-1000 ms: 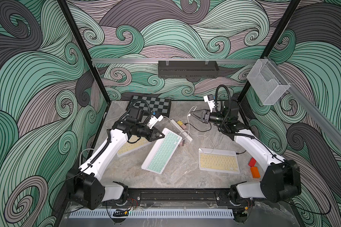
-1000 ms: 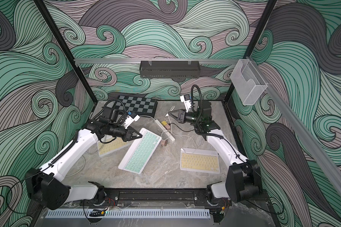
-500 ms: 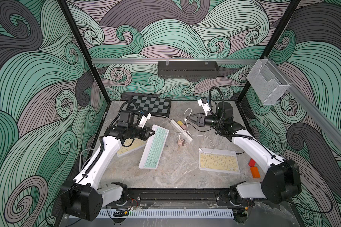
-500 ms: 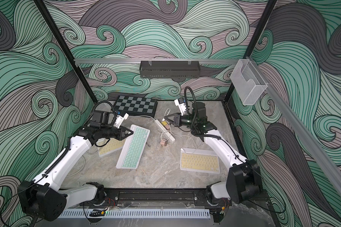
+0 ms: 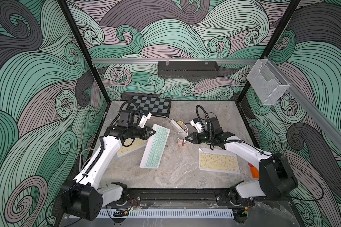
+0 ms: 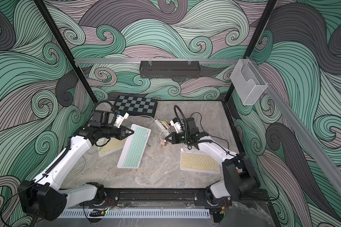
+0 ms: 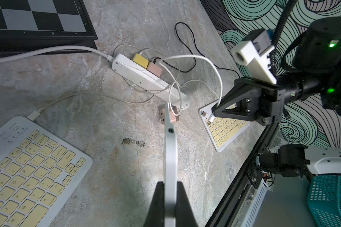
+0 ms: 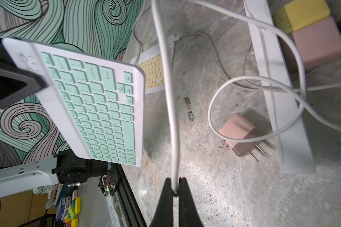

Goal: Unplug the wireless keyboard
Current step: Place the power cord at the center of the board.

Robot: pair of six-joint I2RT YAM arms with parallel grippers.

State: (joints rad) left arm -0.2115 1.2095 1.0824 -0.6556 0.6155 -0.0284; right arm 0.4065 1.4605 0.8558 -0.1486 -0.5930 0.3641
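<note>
The wireless keyboard [image 5: 156, 146] [image 6: 135, 146] is white with mint-green keys and lies lengthwise left of centre. My left gripper [image 5: 153, 132] [image 7: 170, 186] is shut on its left long edge near the far end, and the left wrist view shows the keyboard [image 7: 170, 157] edge-on. My right gripper [image 5: 186, 138] [image 8: 174, 186] is shut on a white cable [image 8: 170, 98] [image 7: 215, 66]. The cable's plug end [image 7: 209, 119] hangs free at the right gripper [image 7: 214, 113], well apart from the keyboard [image 8: 95, 102].
A white power strip [image 5: 178, 126] with yellow and pink chargers sits behind the centre, amid looped cables. A loose pink charger [image 5: 180, 144] lies beside it. Yellow-keyed keyboards lie at the left [image 5: 130, 146] and front right [image 5: 218, 162]. A chessboard [image 5: 149, 105] is at the back.
The left arm has swung the green keyboard from a diagonal to nearly lengthwise. The right gripper has moved toward the front of the table with the white cable in it.
</note>
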